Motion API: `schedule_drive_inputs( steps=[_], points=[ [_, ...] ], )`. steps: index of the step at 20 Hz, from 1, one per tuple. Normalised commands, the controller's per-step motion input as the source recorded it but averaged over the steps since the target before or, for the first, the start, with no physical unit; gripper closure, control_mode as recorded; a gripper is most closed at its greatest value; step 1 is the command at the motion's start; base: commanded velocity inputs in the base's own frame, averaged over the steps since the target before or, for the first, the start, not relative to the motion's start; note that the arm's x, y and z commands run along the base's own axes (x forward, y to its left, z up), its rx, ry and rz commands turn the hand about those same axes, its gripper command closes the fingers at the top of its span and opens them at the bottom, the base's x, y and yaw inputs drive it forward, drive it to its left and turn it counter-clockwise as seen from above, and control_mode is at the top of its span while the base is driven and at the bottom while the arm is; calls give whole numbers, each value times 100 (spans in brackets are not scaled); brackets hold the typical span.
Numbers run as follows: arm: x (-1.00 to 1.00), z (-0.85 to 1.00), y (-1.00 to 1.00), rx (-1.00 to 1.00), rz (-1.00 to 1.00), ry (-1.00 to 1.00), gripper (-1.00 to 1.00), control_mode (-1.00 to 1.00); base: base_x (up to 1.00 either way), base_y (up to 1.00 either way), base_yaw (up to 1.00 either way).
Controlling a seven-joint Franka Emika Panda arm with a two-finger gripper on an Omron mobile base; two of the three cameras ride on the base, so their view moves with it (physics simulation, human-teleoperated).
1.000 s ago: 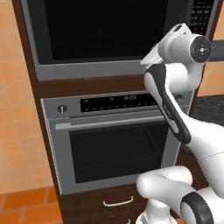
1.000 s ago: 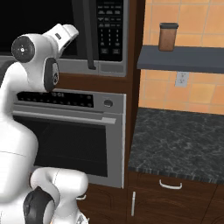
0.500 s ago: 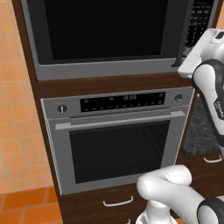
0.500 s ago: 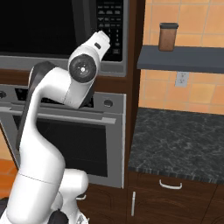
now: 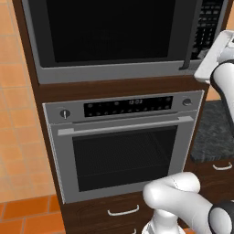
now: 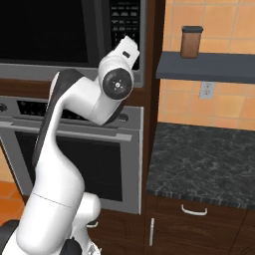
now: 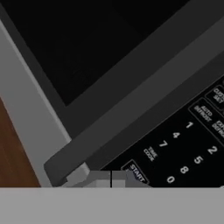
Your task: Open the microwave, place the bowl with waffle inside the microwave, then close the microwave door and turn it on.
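Note:
The microwave fills the upper cabinet, its frame silver-grey. The microwave door of black glass sits flush with the frame, its black handle beside the keypad. My gripper is shut and empty, its tips together close in front of the keypad's bottom row, right by the START button. From the left base camera, the white hand slants toward the handle's lower end. The right base camera has the hand in front of the keypad. The bowl with waffle is hidden.
A silver oven with knobs and a bar handle sits directly under the microwave. To the right lie a dark stone counter and a shelf carrying a brown jar. Drawers with pale handles run below.
The arm has swung to the right across the microwave front, carrying the hand from the door glass to the keypad's lower end. The jaws stayed shut.

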Motion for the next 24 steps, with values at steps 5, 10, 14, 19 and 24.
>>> schedule_drive_inputs(
  steps=[5, 10, 14, 19, 24],
  points=[
    [47, -12, -2, 0, 0, 0, 100, -100, 0, 0, 0],
    [71, 0, -17, 0, 0, 0, 100, -100, 0, 0, 0],
    [74, -5, -16, 0, 0, 0, 100, -100, 0, 0, 0],
    [16, -29, -15, -4, 0, -2, 100, -100, 0, 0, 0],
    [-96, -3, -50, -5, 1, -17, 100, -100, 0, 0, 0]
  ],
)
